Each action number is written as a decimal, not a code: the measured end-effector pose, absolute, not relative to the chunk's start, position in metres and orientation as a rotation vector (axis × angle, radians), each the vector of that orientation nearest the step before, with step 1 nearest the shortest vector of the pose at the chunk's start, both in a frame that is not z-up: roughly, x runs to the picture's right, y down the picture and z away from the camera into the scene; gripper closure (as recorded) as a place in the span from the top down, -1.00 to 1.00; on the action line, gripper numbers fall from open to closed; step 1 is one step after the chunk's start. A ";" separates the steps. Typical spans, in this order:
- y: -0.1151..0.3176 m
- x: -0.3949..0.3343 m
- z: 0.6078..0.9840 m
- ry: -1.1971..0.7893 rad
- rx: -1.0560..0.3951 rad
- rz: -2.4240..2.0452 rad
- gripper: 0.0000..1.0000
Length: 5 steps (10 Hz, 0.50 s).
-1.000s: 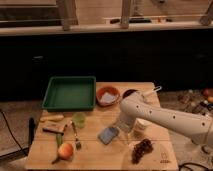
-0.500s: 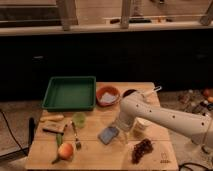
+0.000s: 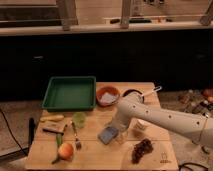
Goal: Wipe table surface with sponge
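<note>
The light wooden table surface (image 3: pixel 95 155) fills the lower middle of the camera view. The sponge (image 3: pixel 107 134), a small flat blue-grey pad, lies on it near the centre. My white arm reaches in from the right and bends down over the table. The gripper (image 3: pixel 119 133) is at the arm's end, low over the table, right beside the sponge's right edge. It is not yet touching the sponge.
A green tray (image 3: pixel 70 92) stands at the back left. An orange bowl (image 3: pixel 107 95) and a dark pan (image 3: pixel 134 94) are at the back. A green cup (image 3: pixel 79 119), fork (image 3: pixel 76 137), peach (image 3: pixel 65 150), banana (image 3: pixel 52 118), brown block (image 3: pixel 53 130) and grapes (image 3: pixel 142 149) lie around.
</note>
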<state>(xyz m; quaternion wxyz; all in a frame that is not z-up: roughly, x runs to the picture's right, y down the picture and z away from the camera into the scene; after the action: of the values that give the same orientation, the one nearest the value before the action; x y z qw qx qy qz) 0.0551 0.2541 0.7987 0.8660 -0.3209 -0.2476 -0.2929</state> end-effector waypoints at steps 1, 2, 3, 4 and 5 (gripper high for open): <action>0.257 0.051 0.803 -0.516 -0.673 -0.608 0.60; 0.258 0.050 0.806 -0.513 -0.672 -0.602 0.60; 0.260 0.049 0.810 -0.509 -0.672 -0.595 0.60; 0.260 0.048 0.813 -0.506 -0.671 -0.591 0.53; 0.260 0.048 0.815 -0.504 -0.670 -0.587 0.39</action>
<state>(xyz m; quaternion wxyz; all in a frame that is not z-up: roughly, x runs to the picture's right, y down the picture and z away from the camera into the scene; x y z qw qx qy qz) 0.0476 0.2605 0.8154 0.8719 -0.3208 -0.2410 -0.2809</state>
